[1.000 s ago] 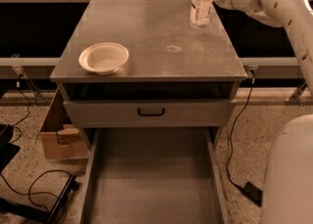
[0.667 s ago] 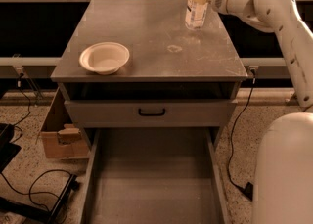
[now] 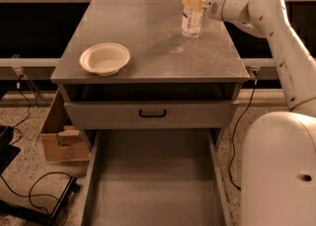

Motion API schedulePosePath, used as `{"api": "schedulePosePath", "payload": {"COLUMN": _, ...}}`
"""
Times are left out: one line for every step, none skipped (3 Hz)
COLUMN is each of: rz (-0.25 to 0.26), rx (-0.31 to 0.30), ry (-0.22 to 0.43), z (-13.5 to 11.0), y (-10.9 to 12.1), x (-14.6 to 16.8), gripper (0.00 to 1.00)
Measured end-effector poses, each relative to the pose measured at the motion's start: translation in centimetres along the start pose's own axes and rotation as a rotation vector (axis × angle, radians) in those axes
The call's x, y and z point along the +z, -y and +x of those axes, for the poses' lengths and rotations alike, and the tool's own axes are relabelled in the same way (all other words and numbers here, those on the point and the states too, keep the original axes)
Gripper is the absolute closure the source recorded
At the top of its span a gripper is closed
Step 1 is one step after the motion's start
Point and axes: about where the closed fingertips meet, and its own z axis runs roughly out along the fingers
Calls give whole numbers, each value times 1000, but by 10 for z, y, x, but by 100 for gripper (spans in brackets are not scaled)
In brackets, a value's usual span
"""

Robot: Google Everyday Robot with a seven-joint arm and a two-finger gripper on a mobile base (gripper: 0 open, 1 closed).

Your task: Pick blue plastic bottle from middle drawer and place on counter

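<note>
The blue plastic bottle [image 3: 191, 22] is seen upright on the counter [image 3: 143, 32], near the far right corner, just behind a pale ring stain [image 3: 176, 49]. It is clasped at the shoulder by the gripper [image 3: 193, 2], which is extended across the right edge. A cream bowl [image 3: 104, 58] is set by the front left corner. Below the front edge, the middle drawer [image 3: 153, 185] is pulled out.

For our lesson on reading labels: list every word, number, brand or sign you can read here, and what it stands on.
No text can be read.
The small clear plastic bottle, standing on the grey counter at the gripper: any label print is too blurred to read.
The brown cardboard box on the floor: no print visible.
</note>
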Motion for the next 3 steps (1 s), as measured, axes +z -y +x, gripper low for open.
{"api": "schedulePosePath", "payload": {"rz": 0, "rx": 0, "ry": 0, "z": -9, "y": 0, "x": -1, "gripper": 82}}
{"api": "schedulePosePath", "payload": {"rz": 0, "rx": 0, "ry": 0, "z": -13, "y": -1, "x": -1, "gripper": 59}}
{"api": "schedulePosePath", "payload": {"rz": 0, "rx": 0, "ry": 0, "z": -13, "y": -1, "x": -1, "gripper": 36}}
